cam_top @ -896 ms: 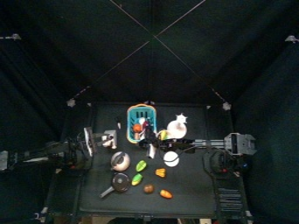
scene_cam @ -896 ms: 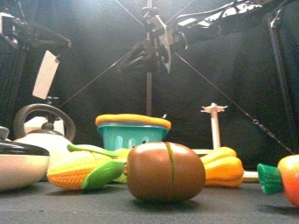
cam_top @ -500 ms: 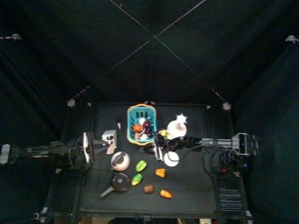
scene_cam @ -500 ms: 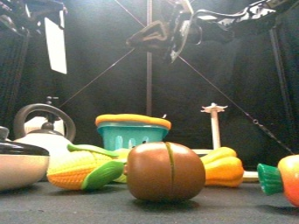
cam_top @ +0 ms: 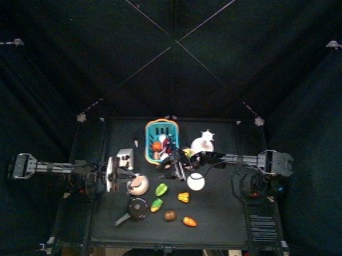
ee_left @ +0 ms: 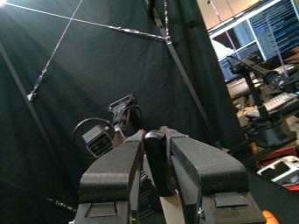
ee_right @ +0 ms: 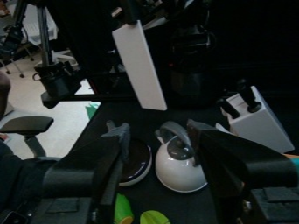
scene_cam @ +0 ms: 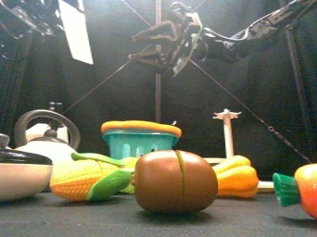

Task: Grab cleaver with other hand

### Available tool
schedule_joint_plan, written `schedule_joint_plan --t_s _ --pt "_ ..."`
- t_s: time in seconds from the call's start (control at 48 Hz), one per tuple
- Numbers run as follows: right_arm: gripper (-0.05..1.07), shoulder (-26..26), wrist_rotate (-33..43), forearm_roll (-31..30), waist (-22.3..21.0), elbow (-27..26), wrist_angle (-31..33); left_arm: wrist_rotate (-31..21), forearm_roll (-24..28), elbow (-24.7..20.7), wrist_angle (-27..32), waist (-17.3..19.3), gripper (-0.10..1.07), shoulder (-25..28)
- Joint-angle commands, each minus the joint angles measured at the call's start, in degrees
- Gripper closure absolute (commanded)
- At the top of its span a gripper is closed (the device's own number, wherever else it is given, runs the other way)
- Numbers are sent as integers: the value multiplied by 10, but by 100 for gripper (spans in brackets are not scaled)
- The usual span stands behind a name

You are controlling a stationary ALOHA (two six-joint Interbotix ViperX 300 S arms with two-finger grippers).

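The cleaver (scene_cam: 77, 31) is a flat pale white blade, held up high over the table's left side. My left gripper (scene_cam: 56, 11) is shut on its handle; in the left wrist view the jaws (ee_left: 158, 144) are pressed together on it. In the right wrist view the cleaver (ee_right: 140, 61) hangs straight ahead, beyond my right gripper (ee_right: 163, 131), which is open and empty and apart from the blade. In the front view my right gripper (scene_cam: 173, 42) is high over the middle, to the right of the cleaver. From above, the cleaver (cam_top: 124, 158) lies left of my right gripper (cam_top: 171, 160).
On the table below stand a teal basket (scene_cam: 139, 143), a white kettle (scene_cam: 47, 139), a black-lidded pan (cam_top: 138, 183), a white star-shaped item (cam_top: 205, 137), and toy corn (scene_cam: 93, 180) and a brown round piece (scene_cam: 176, 181) at the front.
My left gripper has lifted the cleaver higher and toward the middle. My right gripper has also risen and now faces the blade.
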Motion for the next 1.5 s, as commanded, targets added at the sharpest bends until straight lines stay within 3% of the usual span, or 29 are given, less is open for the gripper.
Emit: schedule_joint_plan --t_s 0.0,0.417,0.833,0.917,1.292,1.479 --pt "11 2 0 -3 -1 -26 -4 1 3 -28 -19 -6 33 26" --pt "11 52 1 -55 16 -92 -12 15 17 -69 -83 -8 33 108" --pt "15 86 1 -62 32 -121 -43 62 14 -75 -105 -8 33 132" --pt "21 87 1 -65 32 -121 -43 62 11 -73 -105 -8 33 132" --pt "73 87 2 -70 32 -121 -43 62 -3 -53 -100 0 32 135" --pt "82 87 7 -69 29 -120 -43 62 -3 -47 -100 2 26 135"
